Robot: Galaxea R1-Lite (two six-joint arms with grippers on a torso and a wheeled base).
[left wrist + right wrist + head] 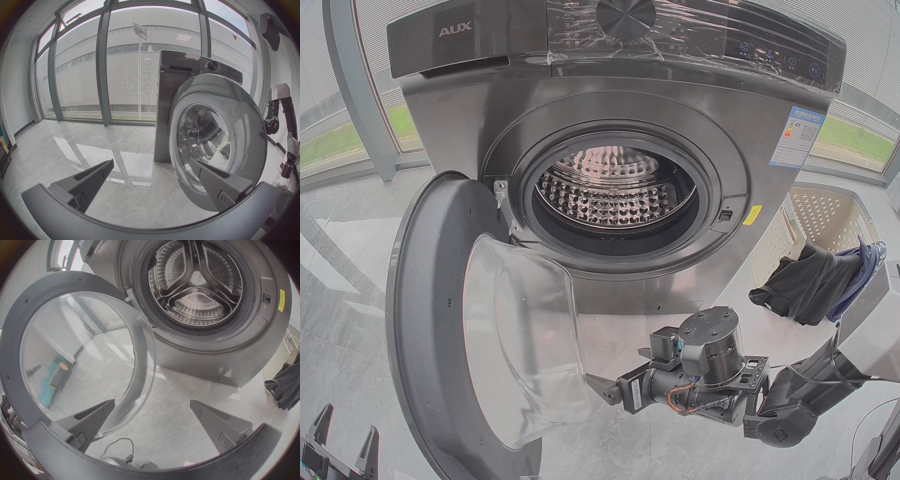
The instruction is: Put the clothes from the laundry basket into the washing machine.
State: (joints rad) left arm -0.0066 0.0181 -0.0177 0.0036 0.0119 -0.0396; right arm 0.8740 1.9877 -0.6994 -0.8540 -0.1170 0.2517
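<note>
The washing machine stands with its door swung wide to the left. Its steel drum holds no clothes, as the right wrist view confirms. To the right of the machine a beige laundry basket has a black garment and a blue one draped over its rim. My right gripper hangs low in front of the machine, open and holding nothing, its tips close to the door's glass bowl. My left gripper sits open at the lower left, outside the door.
Pale tiled floor surrounds the machine, with tall windows behind it. The open door takes up the space left of the drum opening. The basket and black garment lie beyond the machine's right corner.
</note>
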